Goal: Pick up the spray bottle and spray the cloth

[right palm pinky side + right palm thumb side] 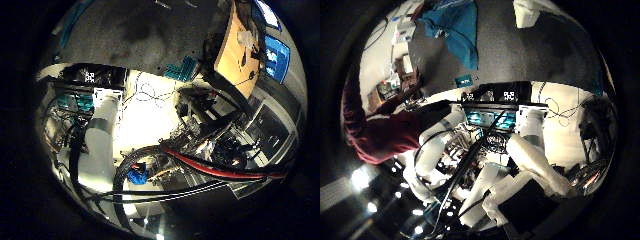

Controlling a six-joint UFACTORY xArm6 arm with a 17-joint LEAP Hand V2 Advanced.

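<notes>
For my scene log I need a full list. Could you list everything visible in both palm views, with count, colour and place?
blue fabric cloth: one, blue, crumpled on the dark grey surface.
white object: one, white, on the grey surface near the cloth; cut off, cannot identify.
flat wooden board: one, light brown, beside the grey surface, with small dark items on it.
blue lit screens: at least two, blue, beyond the board.
bright white tabletop: one, white, under the arms.
hand: one, white and black, close to the camera.
arms: at least two, white, over the tabletop.
</notes>
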